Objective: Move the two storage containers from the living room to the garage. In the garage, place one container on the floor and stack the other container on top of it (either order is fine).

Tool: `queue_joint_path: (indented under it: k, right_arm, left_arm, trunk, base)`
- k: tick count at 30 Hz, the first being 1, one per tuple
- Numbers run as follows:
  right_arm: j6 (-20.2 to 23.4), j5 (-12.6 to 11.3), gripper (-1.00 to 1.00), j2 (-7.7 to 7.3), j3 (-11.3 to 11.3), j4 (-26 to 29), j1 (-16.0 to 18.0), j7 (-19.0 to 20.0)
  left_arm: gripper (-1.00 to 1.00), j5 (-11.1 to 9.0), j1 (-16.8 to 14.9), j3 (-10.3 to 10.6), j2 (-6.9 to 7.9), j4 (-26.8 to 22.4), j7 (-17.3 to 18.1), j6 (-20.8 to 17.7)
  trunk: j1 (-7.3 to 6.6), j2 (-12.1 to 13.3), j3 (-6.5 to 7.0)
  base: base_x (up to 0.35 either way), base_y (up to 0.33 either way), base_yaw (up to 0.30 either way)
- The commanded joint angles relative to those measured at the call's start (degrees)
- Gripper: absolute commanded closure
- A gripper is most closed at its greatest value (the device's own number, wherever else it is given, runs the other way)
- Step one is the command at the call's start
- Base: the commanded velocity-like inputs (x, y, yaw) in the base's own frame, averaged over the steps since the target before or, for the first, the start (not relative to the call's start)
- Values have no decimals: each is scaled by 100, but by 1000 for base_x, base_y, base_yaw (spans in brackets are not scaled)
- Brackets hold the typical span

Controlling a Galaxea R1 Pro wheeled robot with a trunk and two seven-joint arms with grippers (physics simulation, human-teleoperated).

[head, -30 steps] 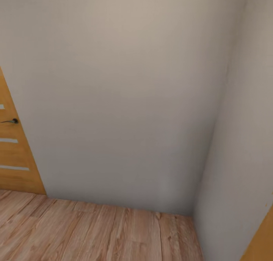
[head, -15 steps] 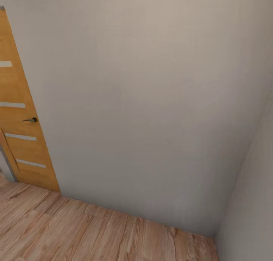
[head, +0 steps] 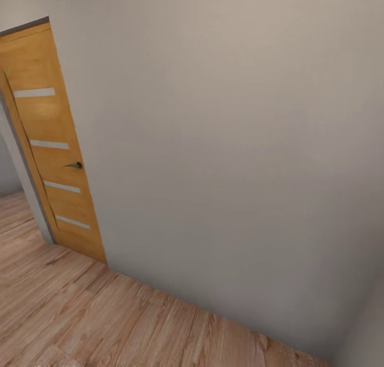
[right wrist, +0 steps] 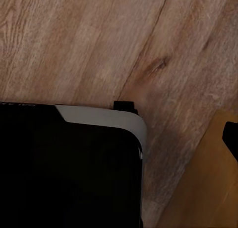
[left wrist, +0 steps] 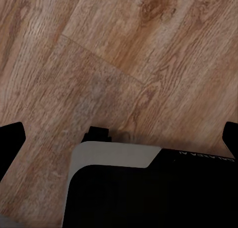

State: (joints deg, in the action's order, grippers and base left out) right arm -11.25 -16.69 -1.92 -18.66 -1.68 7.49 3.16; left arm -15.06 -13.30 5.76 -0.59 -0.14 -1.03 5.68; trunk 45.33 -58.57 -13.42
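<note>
The two storage containers are out of view, and so are the garage and its floor. In the left wrist view my left gripper (left wrist: 120, 137) hangs open over light wood planks (left wrist: 148, 49), one black fingertip (left wrist: 11, 137) at each side edge and nothing between them. My right gripper shows one black fingertip (right wrist: 231, 137) far out at the picture's edge, with nothing held beside it. The other fingertip is lost against my black base (right wrist: 64, 168).
A plain pale grey wall (head: 229, 143) stands close ahead in the head view. An orange wooden door (head: 53, 143) with a dark handle (head: 74, 165) stands at the left, with an opening beyond it. Light wood plank flooring (head: 80, 314) runs along the wall. An orange wooden panel (right wrist: 203, 188) lies near my right side.
The camera has turned left: the door has slid rightward into fuller view, and the orange edge at the right has left the picture, while the wall corner still shows at the lower right.
</note>
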Motion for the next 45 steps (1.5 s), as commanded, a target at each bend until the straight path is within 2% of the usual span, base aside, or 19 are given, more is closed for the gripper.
queue_joint_path:
  k: [1,19,45]
  right_arm:
    - [-35,-58,-100,0,-36,-18,7,24]
    - [-35,-53,-100,-48,-41,-17,7,-61]
    - [-35,-53,-100,-46,-47,-19,7,-61]
  left_arm:
    - [-100,-50,-6,48,-2,9,-11,21]
    - [-100,-53,-6,40,-3,5,-11,26]
    - [-100,-58,-6,40,6,5,-11,21]
  trunk:
    - [0,-5,-7]
    - [0,-5,-7]
    - [0,-5,-7]
  base:
    - [1,0,269]
    - [17,0,273]
    - [190,0,273]
